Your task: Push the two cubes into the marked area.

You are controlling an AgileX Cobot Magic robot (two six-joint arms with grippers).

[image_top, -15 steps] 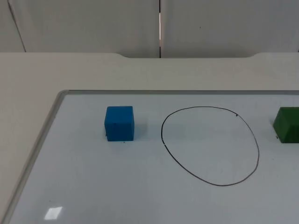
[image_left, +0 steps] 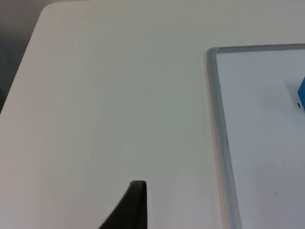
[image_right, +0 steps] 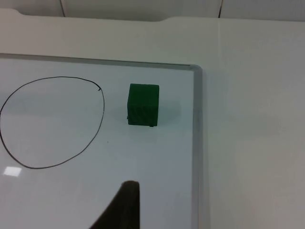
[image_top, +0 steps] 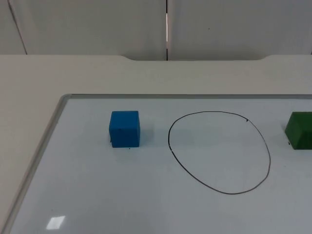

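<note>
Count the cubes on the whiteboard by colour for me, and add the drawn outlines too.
Blue cube: 1, left of the outline, outside it.
Green cube: 1, right of the outline, outside it.
Drawn outline: 1, on the whiteboard, nothing inside it.
Total: 2 cubes, 1 outline, 3 things.

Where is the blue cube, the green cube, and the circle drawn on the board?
blue cube (image_top: 124, 128): top view, middle of its front face.
green cube (image_right: 143, 105): right wrist view, middle of its front face.
drawn circle (image_top: 269, 161): top view, on its line.
</note>
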